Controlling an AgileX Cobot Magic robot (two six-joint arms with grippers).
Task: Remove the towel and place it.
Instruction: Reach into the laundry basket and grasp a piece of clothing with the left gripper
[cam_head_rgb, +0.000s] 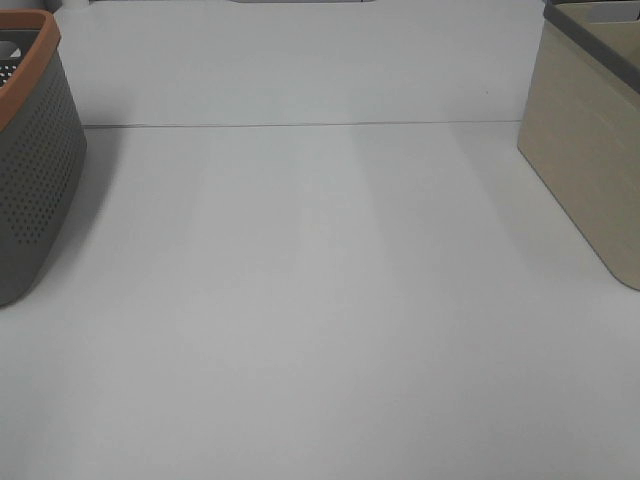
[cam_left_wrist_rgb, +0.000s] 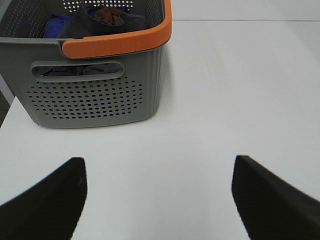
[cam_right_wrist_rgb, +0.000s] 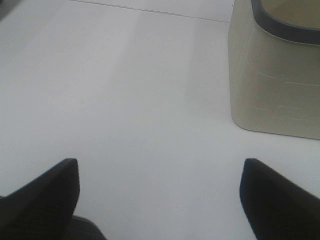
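Pickup not begun, I judge. Left gripper (cam_left_wrist_rgb: 157, 200) and right gripper (cam_right_wrist_rgb: 160, 200) wide, empty. Towel (cam_left_wrist_rgb: 82, 27) bunched in grey basket (cam_left_wrist_rgb: 95, 100), left. Next I reach left claw in.

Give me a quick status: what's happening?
Left gripper open, empty, facing grey basket. Right gripper open, empty, near beige basket. Dark cloth in grey basket, likely the towel, untouched. Nothing in the way.

Left gripper (cam_left_wrist_rgb: 157, 159) and right gripper (cam_right_wrist_rgb: 160, 160): 2 matte black, tapered fingers (cam_left_wrist_rgb: 45, 200) each.
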